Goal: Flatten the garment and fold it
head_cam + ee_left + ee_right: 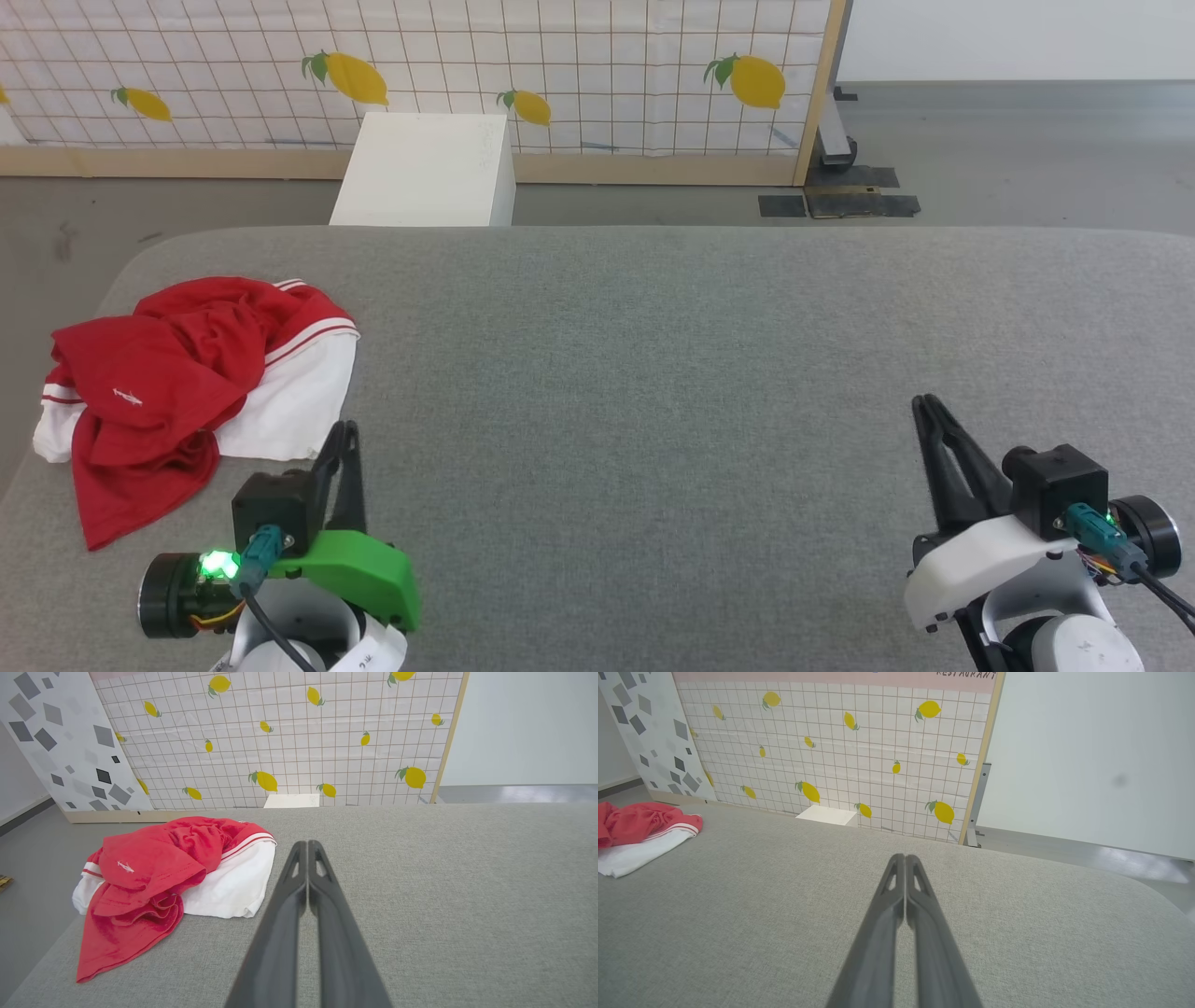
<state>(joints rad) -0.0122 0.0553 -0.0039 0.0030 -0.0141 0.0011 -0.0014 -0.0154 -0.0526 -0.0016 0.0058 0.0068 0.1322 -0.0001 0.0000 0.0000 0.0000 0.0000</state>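
Observation:
The garment lies crumpled in a heap at the left end of the grey table, red cloth bunched over a white sleeve with striped trim, a small white logo facing up. The left wrist view has the garment left of the fingers; the right wrist view catches its edge far left. My left gripper is shut and empty, just right of the heap's near white corner. My right gripper is shut and empty over bare table at the lower right, far from the cloth.
The grey padded table has rounded far corners and drops to the floor on the left beside the heap. Behind it stand a white box and a lemon-patterned panel on a wooden frame.

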